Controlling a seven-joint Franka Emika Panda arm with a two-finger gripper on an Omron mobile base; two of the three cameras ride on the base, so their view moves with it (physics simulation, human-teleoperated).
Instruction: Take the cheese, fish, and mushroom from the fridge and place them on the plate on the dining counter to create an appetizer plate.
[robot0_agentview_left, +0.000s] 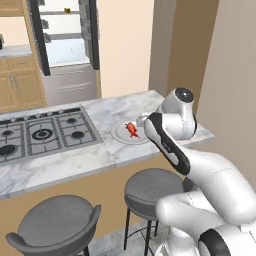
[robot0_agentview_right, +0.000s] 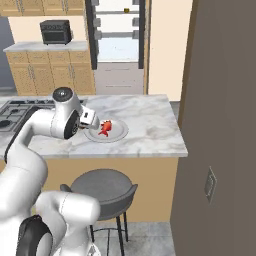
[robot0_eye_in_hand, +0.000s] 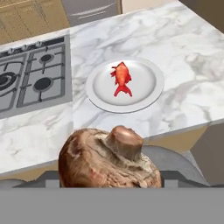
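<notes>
- The gripper (robot0_eye_in_hand: 109, 186) was clenched on the mushroom (robot0_eye_in_hand: 109, 159), carrying it stem outward above the near edge of the dining counter (robot0_eye_in_hand: 183, 48), presumably to bring it over the plate (robot0_eye_in_hand: 146, 89).
- The fish (robot0_eye_in_hand: 121, 78) lay on the plate's middle, leaving bare rim around it.
- Far behind, the fridge (robot0_agentview_right: 117, 45) stood open; the cheese (robot0_agentview_right: 127, 10) seemingly sat on an upper shelf, not yet fetched.

dining counter (robot0_eye_in_hand: 183, 57): veined marble, smooth | plate (robot0_eye_in_hand: 148, 94): glossy, pale | mushroom (robot0_eye_in_hand: 109, 159): brown, mottled | cooktop (robot0_eye_in_hand: 30, 78): matt steel
</notes>
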